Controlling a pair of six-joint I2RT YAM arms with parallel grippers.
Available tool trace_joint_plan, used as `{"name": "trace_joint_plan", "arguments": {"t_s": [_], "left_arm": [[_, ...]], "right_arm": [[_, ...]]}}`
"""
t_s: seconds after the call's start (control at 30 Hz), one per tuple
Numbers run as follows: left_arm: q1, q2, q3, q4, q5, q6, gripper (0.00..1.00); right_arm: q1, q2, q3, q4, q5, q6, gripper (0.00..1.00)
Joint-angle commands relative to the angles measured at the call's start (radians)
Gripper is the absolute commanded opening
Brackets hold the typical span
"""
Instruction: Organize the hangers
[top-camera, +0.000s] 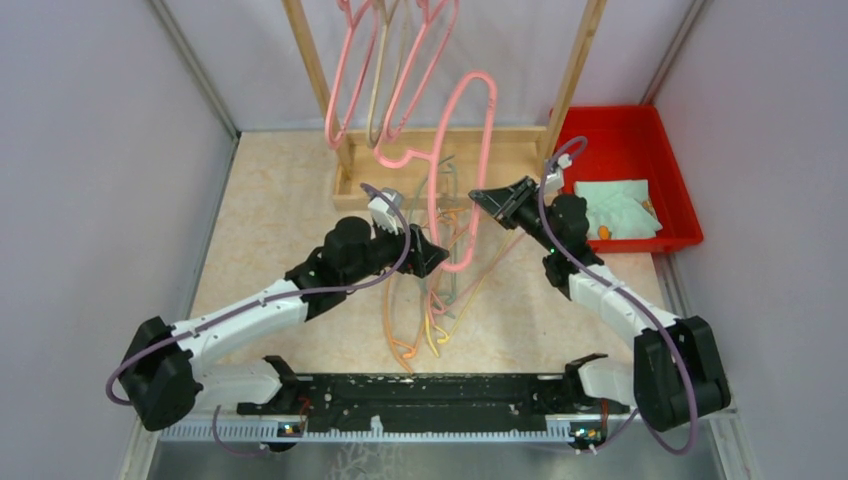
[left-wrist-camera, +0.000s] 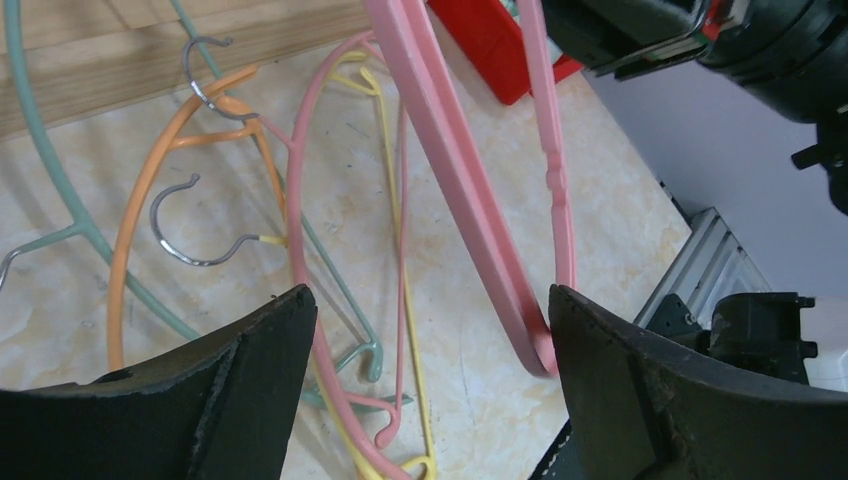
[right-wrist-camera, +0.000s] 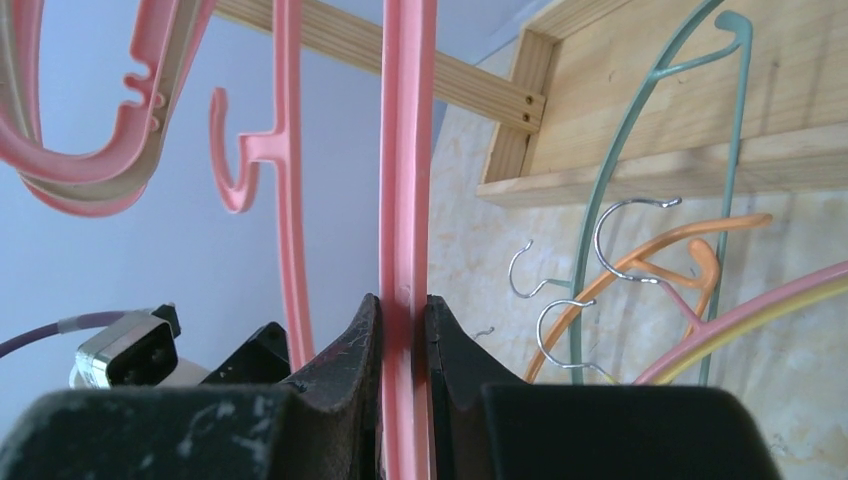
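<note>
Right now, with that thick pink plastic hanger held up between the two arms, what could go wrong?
Only the right gripper pinches the thick pink plastic hanger, and on one narrow bar. The left gripper is open around its lower bend, so the hanger might swing or slip. If it dropped, it would likely land on the heap of thin orange, yellow and green hangers below and tangle.

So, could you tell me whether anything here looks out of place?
Yes: the thin hangers lie in a tangled, overlapping heap on the table in front of the wooden rack, while only a few thick pink hangers hang on it.
</note>
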Motion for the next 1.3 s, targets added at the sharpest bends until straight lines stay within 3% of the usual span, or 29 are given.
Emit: {"name": "trace_joint_plan", "arguments": {"t_s": [0.0,0.2,0.43,0.63,0.83,1.1,1.27], "left_arm": [[-0.034,0.032,0.025,0.131,-0.022,-0.026,0.90],[-0.105,0.100,0.066,0.181,-0.028,-0.020,0.82],[-0.152,0.172,0.106,0.208,0.002,-0.020,0.59],[-0.166,0.166,0.088,0.217,-0.005,-0.024,0.01],[-0.178,0.162,0.057,0.225,-0.027,-0.046,0.00],[-0.239,0.143,0.000,0.178,-0.165,-0.033,0.00],[-0.335,0.159,0.017,0.094,-0.291,0.015,0.00]], "right_arm": [[0.019,-0.052,-0.017,0.089,-0.023,0.047,0.00],[0.019,-0.093,-0.039,0.080,-0.030,0.055,0.00],[0.020,-0.174,-0.033,-0.048,0.006,-0.004,0.00],[0.020,-0.240,-0.031,-0.176,0.067,-0.075,0.03],[0.019,-0.263,-0.027,-0.264,0.103,-0.112,0.07],[0.019,-0.298,-0.008,-0.441,0.184,-0.195,0.52],[0.019,-0.347,0.007,-0.557,0.279,-0.265,0.66]]}}
